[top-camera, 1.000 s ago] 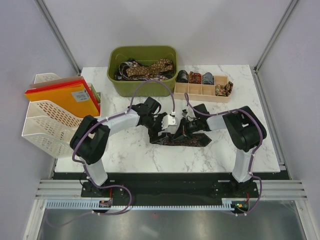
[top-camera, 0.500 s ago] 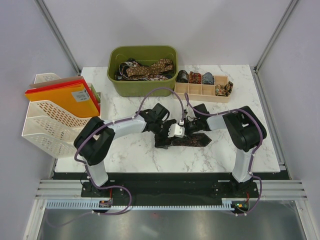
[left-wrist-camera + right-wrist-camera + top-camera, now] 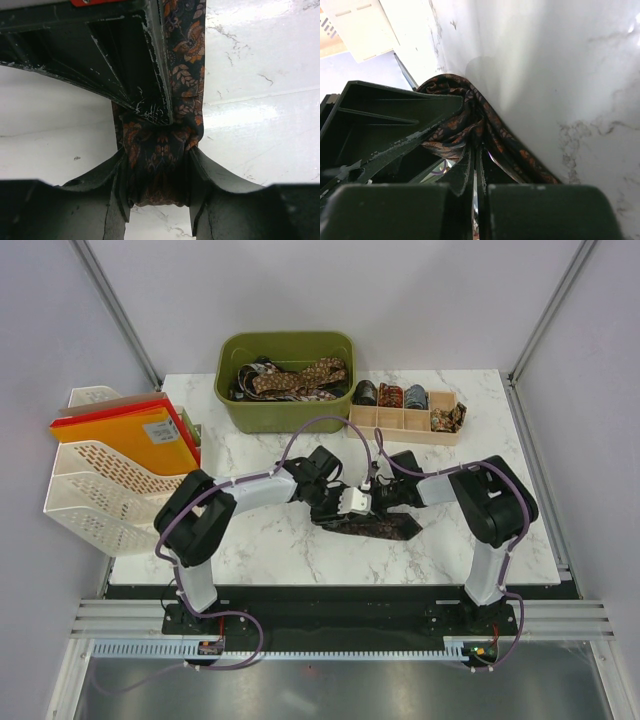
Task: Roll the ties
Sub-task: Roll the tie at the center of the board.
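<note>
Reaching farther right, the left gripper (image 3: 358,504) was closing on the tie (image 3: 392,527), meeting the right gripper (image 3: 377,502), jaws still part open

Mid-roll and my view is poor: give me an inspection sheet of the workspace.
Surface: marble table, one tie lying mid-table.
Job's things: loose ties in bin; rolls in tray.
Clutter: rack with folders, left edge.
Grippers: left gripper closing on tie; right gripper shut on tie.
Cables: purple cables looping over both arms.
Surroundings: white walls, metal posts.
</note>
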`<state>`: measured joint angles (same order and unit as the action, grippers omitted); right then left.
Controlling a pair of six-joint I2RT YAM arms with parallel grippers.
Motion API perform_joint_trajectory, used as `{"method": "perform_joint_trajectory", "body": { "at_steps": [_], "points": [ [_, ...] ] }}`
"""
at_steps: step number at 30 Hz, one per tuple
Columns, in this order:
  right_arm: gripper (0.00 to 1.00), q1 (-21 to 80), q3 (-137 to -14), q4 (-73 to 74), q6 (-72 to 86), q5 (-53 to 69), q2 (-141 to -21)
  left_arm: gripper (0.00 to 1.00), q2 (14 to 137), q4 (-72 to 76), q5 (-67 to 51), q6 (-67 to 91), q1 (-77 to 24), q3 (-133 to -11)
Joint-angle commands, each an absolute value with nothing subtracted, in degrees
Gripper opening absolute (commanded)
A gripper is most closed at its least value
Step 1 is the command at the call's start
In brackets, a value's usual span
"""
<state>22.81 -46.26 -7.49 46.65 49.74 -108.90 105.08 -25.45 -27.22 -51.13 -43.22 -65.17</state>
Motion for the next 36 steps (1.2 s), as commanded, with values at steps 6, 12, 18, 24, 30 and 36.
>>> {"method": "perform_joint_trajectory", "body": {
  "at_steps": [6,12,18,24,30,36],
  "points": [
    [0.0,22.5,-45.5,-1.7,40.3,43.3,-108.9,0.63,104.6,-30.7,-29.3,-50.2,-42.3,-67.2],
    [0.0,22.4,-48.5,3.2,36.9,40.6,-112.1,0.71,100.2,-32.2,-28.7,-52.4,-41.2,-65.2],
    [0.0,22.7,-49.4,4.4,36.3,39.9,-113.2,0.71,101.0,-31.4,-29.3,-52.3,-41.2,-64.9],
    [0.0,23.1,-50.4,5.0,35.9,40.4,-114.0,0.61,102.0,-29.5,-30.1,-49.7,-42.3,-68.2],
    [0.0,23.3,-50.9,3.8,36.0,41.4,-114.0,0.52,102.9,-29.6,-31.4,-48.3,-44.8,-69.9],
    [0.0,23.6,-50.9,2.2,37.2,43.2,-114.0,0.53,106.1,-29.6,-31.0,-44.8,-47.5,-71.5]
  ]
}}
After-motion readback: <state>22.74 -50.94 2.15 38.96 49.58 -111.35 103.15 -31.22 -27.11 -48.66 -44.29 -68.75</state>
